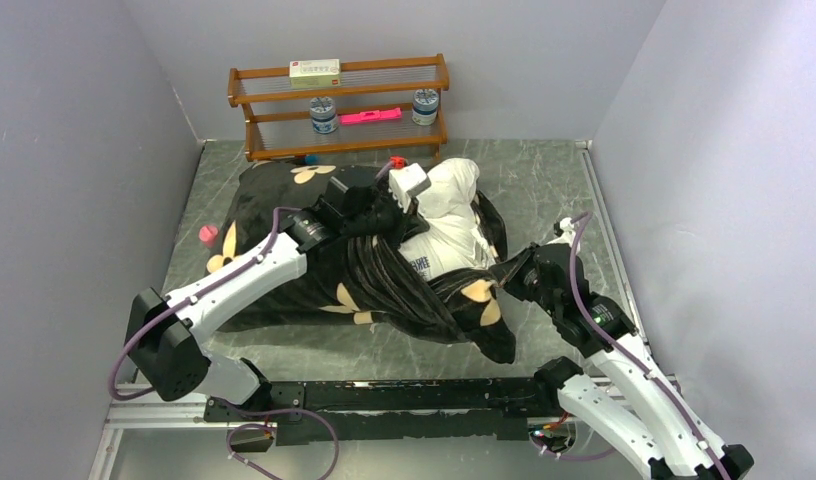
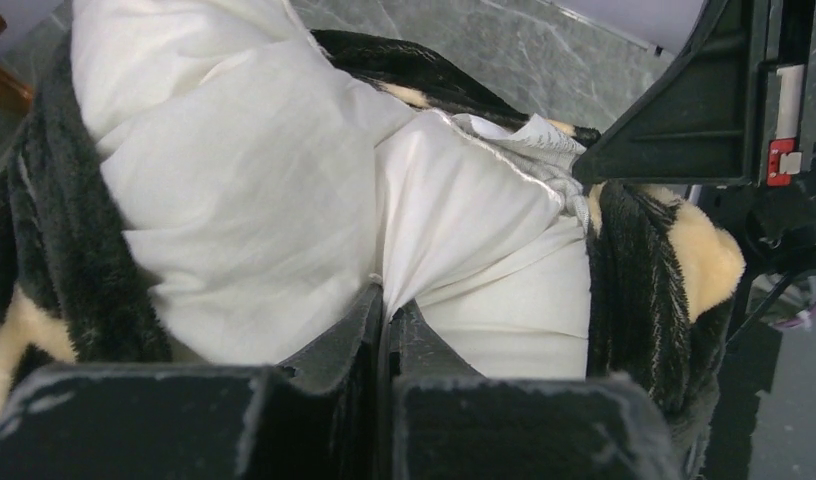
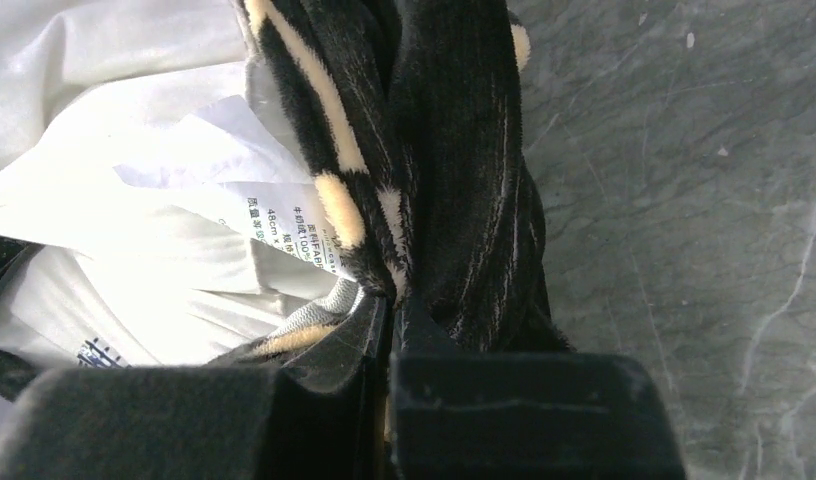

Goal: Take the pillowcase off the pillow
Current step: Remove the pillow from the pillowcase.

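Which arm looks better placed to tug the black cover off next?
Right, probably. The right gripper is shut on the pillowcase edge; the left gripper pinches the white pillow itself.

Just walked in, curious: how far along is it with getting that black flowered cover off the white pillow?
Done: one end of the pillow pokes out of the pillowcase. In hand: the left gripper pinches the pillow, the right gripper the pillowcase's edge. Left: most of the pillow sits inside.
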{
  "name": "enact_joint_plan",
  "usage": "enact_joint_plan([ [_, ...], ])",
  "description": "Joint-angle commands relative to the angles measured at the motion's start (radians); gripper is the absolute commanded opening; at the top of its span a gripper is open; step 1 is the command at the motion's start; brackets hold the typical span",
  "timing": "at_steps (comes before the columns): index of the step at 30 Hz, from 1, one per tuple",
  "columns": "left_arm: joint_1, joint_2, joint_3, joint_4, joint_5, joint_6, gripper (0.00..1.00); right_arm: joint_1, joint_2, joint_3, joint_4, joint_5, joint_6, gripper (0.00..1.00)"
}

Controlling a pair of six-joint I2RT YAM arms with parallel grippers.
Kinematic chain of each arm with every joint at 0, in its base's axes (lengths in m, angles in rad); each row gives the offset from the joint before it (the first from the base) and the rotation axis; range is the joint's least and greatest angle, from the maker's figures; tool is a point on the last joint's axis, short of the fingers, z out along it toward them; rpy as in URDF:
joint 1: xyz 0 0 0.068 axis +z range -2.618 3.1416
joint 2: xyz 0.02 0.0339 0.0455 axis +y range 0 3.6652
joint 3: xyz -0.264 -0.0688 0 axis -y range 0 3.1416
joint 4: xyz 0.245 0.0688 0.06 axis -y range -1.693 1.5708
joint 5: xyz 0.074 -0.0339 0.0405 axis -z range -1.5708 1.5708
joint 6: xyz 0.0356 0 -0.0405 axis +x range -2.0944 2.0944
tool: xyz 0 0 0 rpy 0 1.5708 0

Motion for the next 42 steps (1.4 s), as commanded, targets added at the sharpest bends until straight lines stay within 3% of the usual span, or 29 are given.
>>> enact_joint_plan([
  [1,0.154,-0.115,0.017,0.087,-0.223,-0.064,0.05,-0.015,-0.007,-0.046,-0.247,0.164,0.014,0.0],
  [9,0.228,-0.122,0.07,0.095,-0.196,-0.111,0.05,-0.015,0.108,-0.045,-0.266,0.193,0.029,0.0],
  [16,0.274,-0.114,0.128,0.083,-0.195,-0.121,0.05,-0.016,0.115,-0.084,-0.212,0.161,0.015,0.0],
  [22,0.272,-0.111,0.08,0.156,0.107,-0.105,0.05,-0.016,0.072,-0.122,-0.037,0.015,-0.094,0.0],
  [26,0.231,-0.13,0.032,0.187,0.229,-0.063,0.27,-0.016,-0.021,-0.145,0.096,-0.059,-0.149,0.0],
  [35,-0.013,-0.146,-0.02,0.118,0.236,0.199,0.74,-0.016,-0.04,-0.137,0.144,-0.085,-0.214,0.0],
  [37,-0.071,-0.132,-0.013,0.099,0.235,0.249,0.94,-0.016,-0.059,-0.145,0.142,-0.08,-0.211,0.0],
  [42,-0.213,-0.094,-0.032,0.07,0.248,0.388,0.96,-0.016,-0.113,-0.169,0.147,-0.084,-0.201,0.0],
])
